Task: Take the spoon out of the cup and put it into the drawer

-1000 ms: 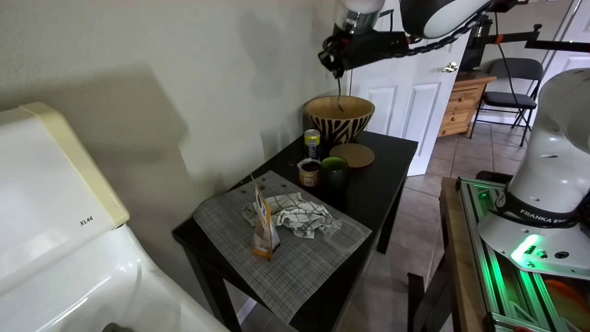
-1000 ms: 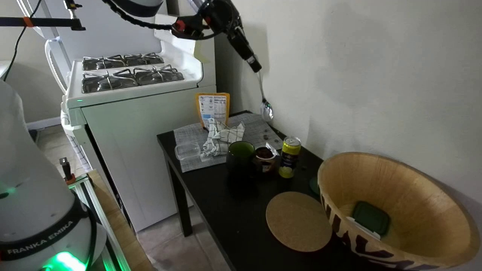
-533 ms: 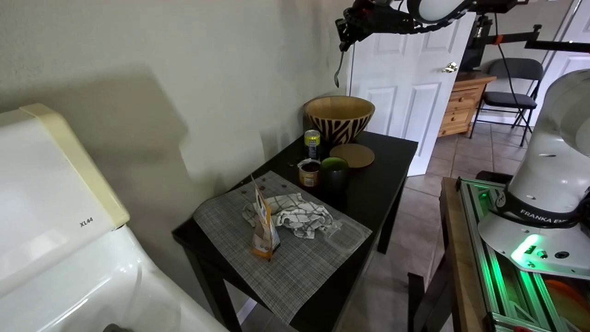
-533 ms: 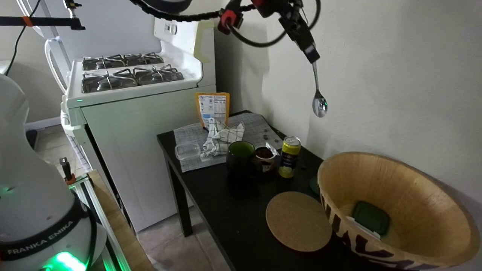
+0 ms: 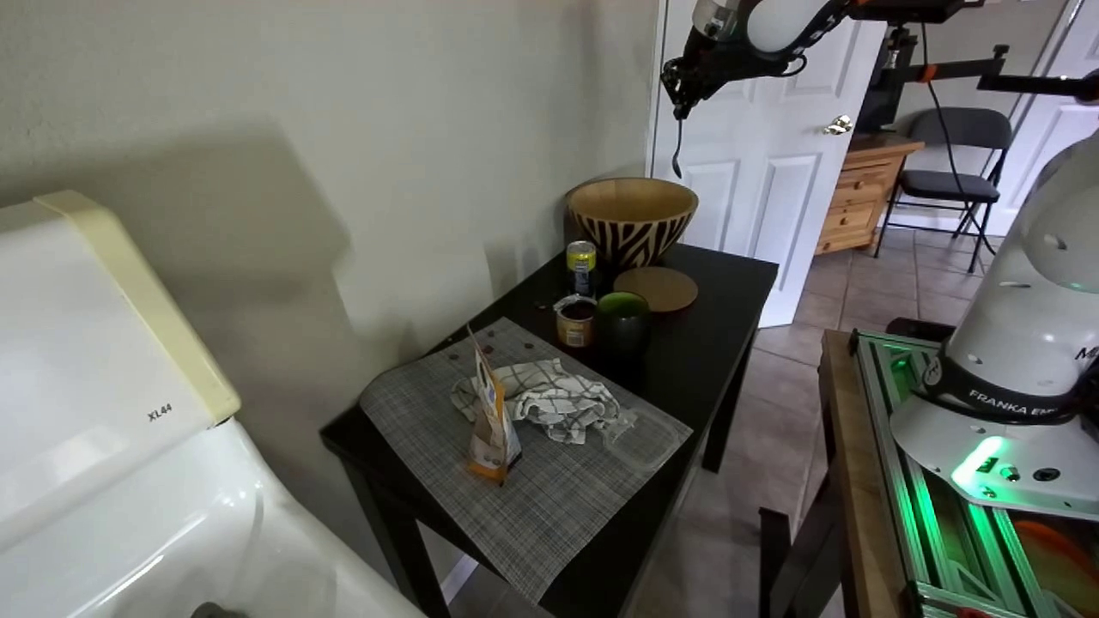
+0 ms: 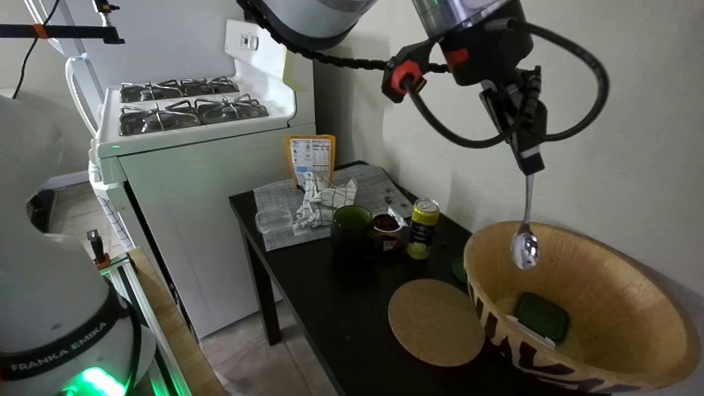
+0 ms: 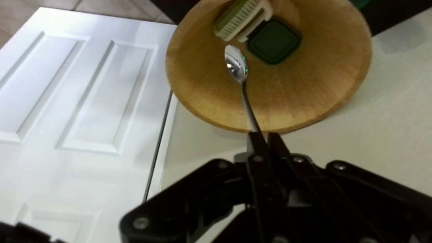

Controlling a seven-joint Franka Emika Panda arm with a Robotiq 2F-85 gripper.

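- One spoon (image 5: 678, 150) hangs from the gripper (image 5: 681, 114) in an exterior view, seen above the right of the bowl (image 5: 635, 240); the drawers (image 5: 853, 185) stand far right, well apart.
- In an exterior view the cup (image 6: 351, 228) stands left — well away from the spoon.
- Wrist view: the gripper pinches the handle (image 7: 250, 109) near its end — likely to keep the head (image 7: 236, 64) free for lowering.

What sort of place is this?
Likely a home kitchen: there's a white four-burner stove, a round zebra-patterned wooden bowl and a crumpled dark-checked white cloth.
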